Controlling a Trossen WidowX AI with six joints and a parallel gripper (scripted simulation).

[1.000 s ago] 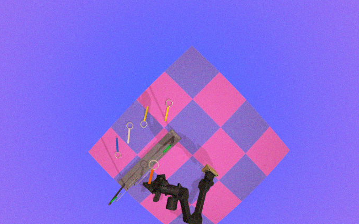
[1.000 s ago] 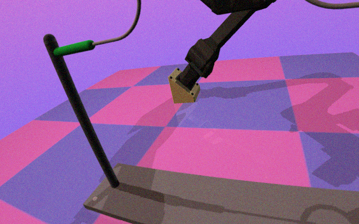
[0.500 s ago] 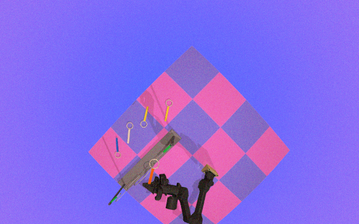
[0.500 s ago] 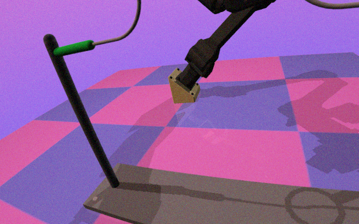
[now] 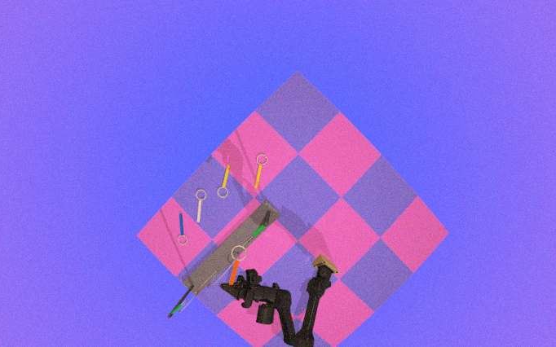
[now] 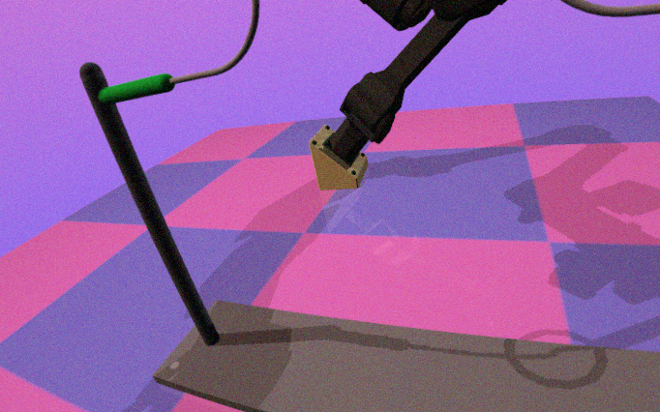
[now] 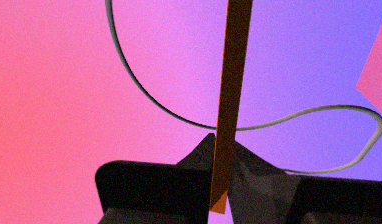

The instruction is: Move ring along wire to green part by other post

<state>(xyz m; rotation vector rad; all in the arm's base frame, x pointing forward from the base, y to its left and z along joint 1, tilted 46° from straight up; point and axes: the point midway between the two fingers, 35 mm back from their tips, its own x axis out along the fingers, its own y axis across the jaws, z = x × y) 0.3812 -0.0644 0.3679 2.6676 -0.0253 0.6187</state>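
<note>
Left, one green end (image 5: 175,309) overhangs the desk's lower-left edge. Jaws (image 5: 227,287) clenched on the orange handle (image 5: 234,272) (image 7: 233,75)! Ring (image 5: 238,246) mid-span, short of the right green (image 5: 258,230) (image 6: 135,88); parking, release, retreat remain.

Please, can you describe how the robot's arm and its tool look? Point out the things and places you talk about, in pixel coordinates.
The arm (image 5: 310,308) (image 6: 414,48) is matte black, with chunky joints and slimmer straight links, on a tan, wedge-shaped base block with small dark dots. The tool (image 5: 225,286) (image 7: 216,138) is also dark, with tapered, pointed fingers. No cables or sleeves are visible.
</note>
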